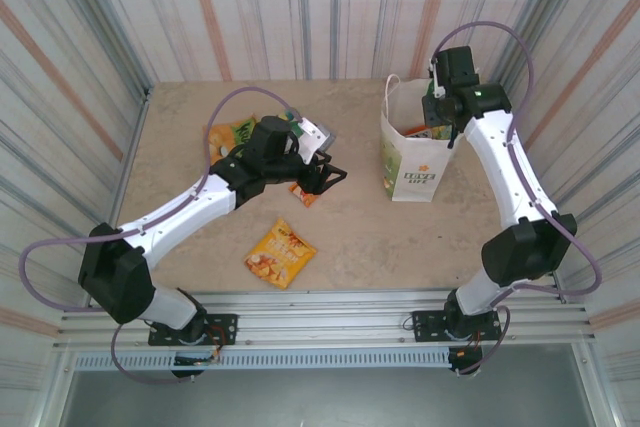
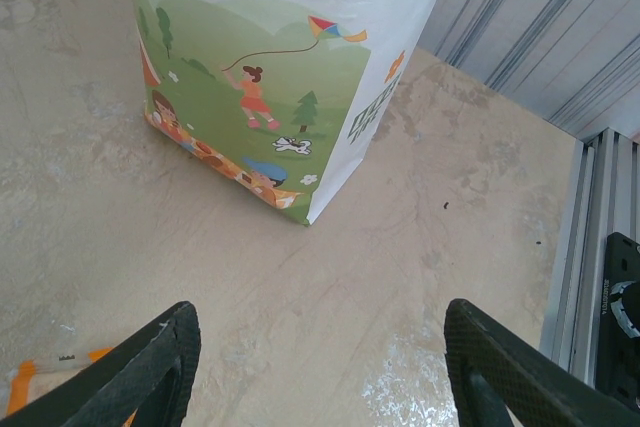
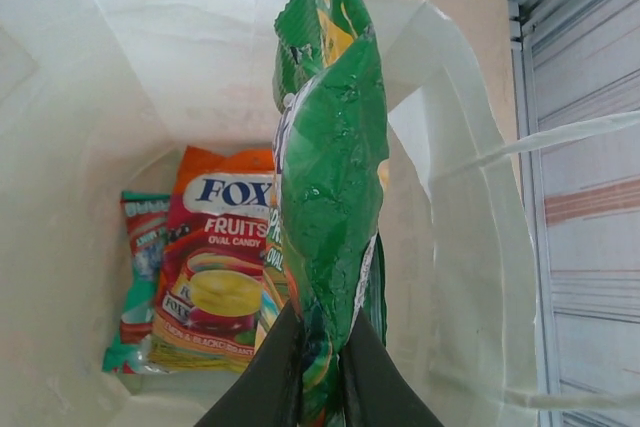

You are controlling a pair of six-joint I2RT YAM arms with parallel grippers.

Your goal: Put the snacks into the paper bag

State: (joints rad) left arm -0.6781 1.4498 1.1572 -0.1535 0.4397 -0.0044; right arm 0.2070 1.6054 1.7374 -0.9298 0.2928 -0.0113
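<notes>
Packets [image 3: 215,267] in paper bag [image 3: 150,57]: three; right hand [image 3: 320,367] pinches one green packet [image 3: 335,177]; left hand [image 2: 320,319] spread.

White paper bag [image 1: 402,152] — green packet [image 3: 335,197]

My right gripper [image 3: 322,359] pinches a green packet [image 3: 335,197] hanging inside the paper bag [image 3: 200,57], above a Fox's candy bag [image 3: 215,267] and a teal packet [image 3: 140,247].

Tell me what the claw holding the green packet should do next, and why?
Probably open: the right claw pinches the shiny green packet, dangling into the white paper bag above the orange FOX'S packet at its bottom, so it should drop in.
</notes>
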